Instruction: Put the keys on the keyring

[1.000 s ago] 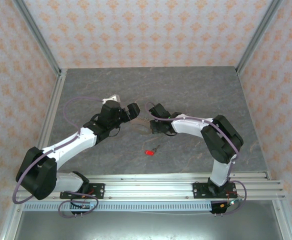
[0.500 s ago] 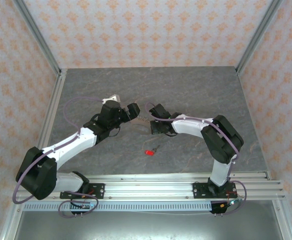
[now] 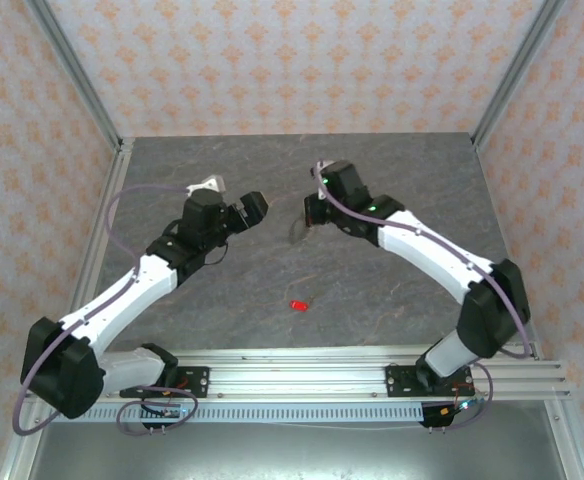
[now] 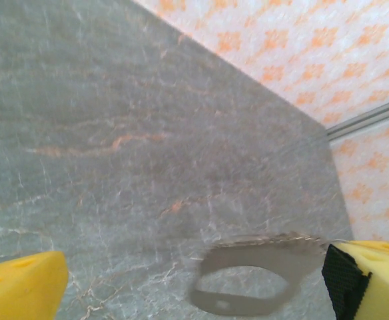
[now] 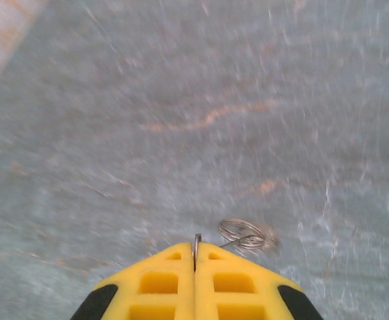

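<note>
— What do the arms look like?
— The left arm (image 3: 122,293) and right arm (image 3: 432,252) both have white links with bulky black joints.
— Any cables?
— A lilac cable (image 3: 109,215) loops along each arm. A small green light (image 3: 324,181) glows at the right wrist.
— And the fingers?
— They're bright yellow blocks. The left fingers (image 4: 21,283) carry a black pad (image 4: 344,283). The right fingers (image 5: 161,287) have square moulded pockets and black corners.
— The bases?
— Black plates (image 3: 437,378).
</note>
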Available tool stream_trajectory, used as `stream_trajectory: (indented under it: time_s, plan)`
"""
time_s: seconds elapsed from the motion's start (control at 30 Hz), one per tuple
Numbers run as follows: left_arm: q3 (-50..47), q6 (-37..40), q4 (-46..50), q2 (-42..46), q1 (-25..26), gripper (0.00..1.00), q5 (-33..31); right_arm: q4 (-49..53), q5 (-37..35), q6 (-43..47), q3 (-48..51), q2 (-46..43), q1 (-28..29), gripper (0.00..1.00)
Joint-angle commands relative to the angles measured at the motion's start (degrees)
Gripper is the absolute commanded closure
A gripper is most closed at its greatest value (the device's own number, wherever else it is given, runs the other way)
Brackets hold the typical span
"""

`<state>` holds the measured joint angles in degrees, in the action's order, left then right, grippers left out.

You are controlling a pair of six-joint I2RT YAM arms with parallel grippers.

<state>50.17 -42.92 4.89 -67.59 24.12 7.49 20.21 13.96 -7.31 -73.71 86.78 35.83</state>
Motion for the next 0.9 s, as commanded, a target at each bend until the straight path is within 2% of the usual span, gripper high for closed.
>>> stream_trajectory:
  time_s: [0.0, 0.2, 0.4, 0.67, 0.73, 0.77, 0.87]
  plan:
    - [3.3, 2.8, 4.0, 2.3, -1.5, 0.0, 1.7, -4.2, 9.5, 1.7, 0.1, -2.5, -2.6, 1.0]
    - [6.9, 5.4, 6.1, 2.6, -2.1, 0.01, 5.3, -12.8, 23.5, -1.5, 3.0, -4.1, -7.8, 1.0]
    - [8.1, 3.9, 1.7, 0.4, -2.2, 0.07, 10.6, -23.0, 34.8, -7.9, 6.9, -4.2, -11.9, 1.0]
    - [10.4, 0.1, -7.0, -6.9, -2.1, 0.22, 18.0, -25.5, 40.6, -9.9, 8.3, -4.8, -13.5, 1.0]
    - [11.9, -0.1, -7.6, -9.1, -2.1, 0.23, 19.1, -20.4, 39.4, -6.9, 6.8, -4.9, -13.5, 1.0]
    - [12.8, -0.2, -7.7, -10.3, -2.1, 0.23, 19.5, -15.4, 36.4, -4.3, 5.2, -4.6, -13.4, 1.0]
    - [14.4, -0.5, -7.9, -12.8, -2.1, 0.21, 20.3, 0.7, 20.9, 4.3, -0.4, -3.3, -11.9, 1.0]
